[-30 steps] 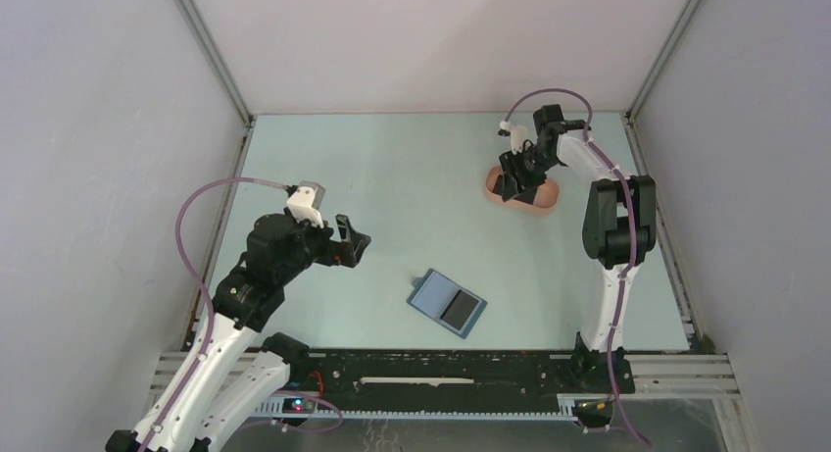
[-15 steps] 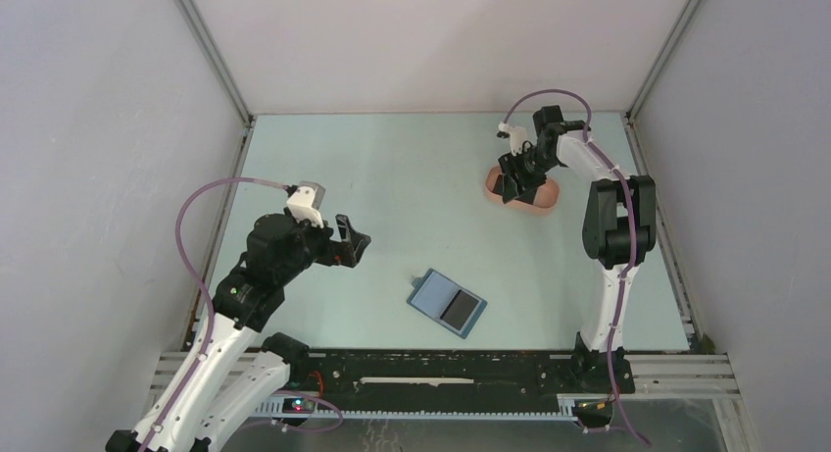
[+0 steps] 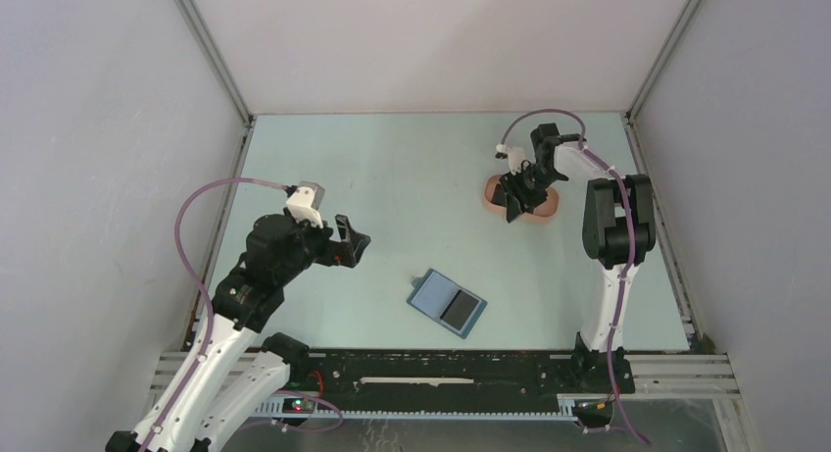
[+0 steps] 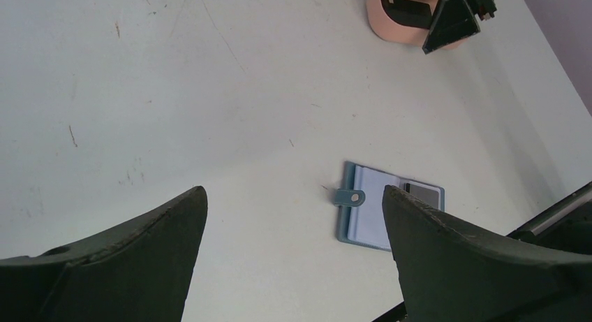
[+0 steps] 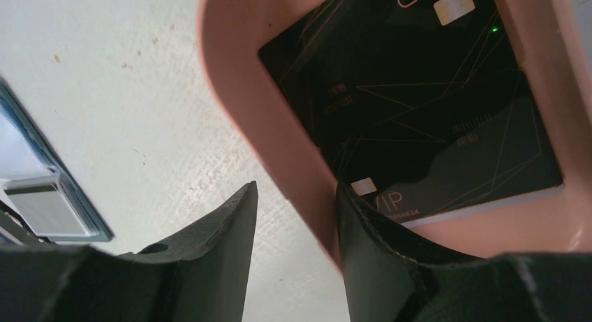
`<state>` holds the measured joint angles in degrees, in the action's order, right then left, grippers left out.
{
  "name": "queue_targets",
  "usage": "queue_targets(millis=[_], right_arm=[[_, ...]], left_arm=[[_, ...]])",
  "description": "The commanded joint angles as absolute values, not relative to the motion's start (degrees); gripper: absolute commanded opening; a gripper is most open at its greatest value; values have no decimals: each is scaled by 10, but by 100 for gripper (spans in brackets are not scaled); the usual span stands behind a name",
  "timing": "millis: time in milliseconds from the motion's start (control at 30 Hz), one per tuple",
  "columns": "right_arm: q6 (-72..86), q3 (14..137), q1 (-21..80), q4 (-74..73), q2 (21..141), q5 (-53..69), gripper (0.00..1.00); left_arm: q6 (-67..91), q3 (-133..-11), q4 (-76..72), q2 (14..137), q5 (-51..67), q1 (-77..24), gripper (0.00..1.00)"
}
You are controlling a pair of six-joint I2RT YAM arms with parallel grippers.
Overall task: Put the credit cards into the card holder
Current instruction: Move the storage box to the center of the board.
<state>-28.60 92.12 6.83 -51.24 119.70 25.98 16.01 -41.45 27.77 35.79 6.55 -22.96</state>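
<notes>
The card holder [image 3: 447, 304] lies open on the table, light blue inside, with a dark grey card [image 3: 458, 309] in its right half. Black credit cards [image 5: 419, 105] lie stacked in a peach-pink tray [image 5: 237, 77] at the back right. My right gripper [image 5: 297, 189] stands open astride the tray's rim. One finger is inside, over a card's corner, and the other is outside, apart from the wall. My left gripper [image 4: 293, 191] hangs wide open above bare table, left of the card holder [image 4: 380, 214], with nothing in it.
The tray [image 3: 549, 205] sits near the right arm's upright link [image 3: 612, 217]. Grey walls with metal rails close the table at the back and both sides. A black rail [image 3: 441, 369] runs along the near edge.
My right wrist has turned and shifted over the tray, with its fingers now at the tray's near-left rim. The left arm and the card holder have not moved.
</notes>
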Motion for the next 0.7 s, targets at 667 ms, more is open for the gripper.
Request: queue_targets(millis=[667], right_arm=[[-416,620,66,-585,907,263,58]], left_arm=[[152,-405,267,366,104,-224,100]])
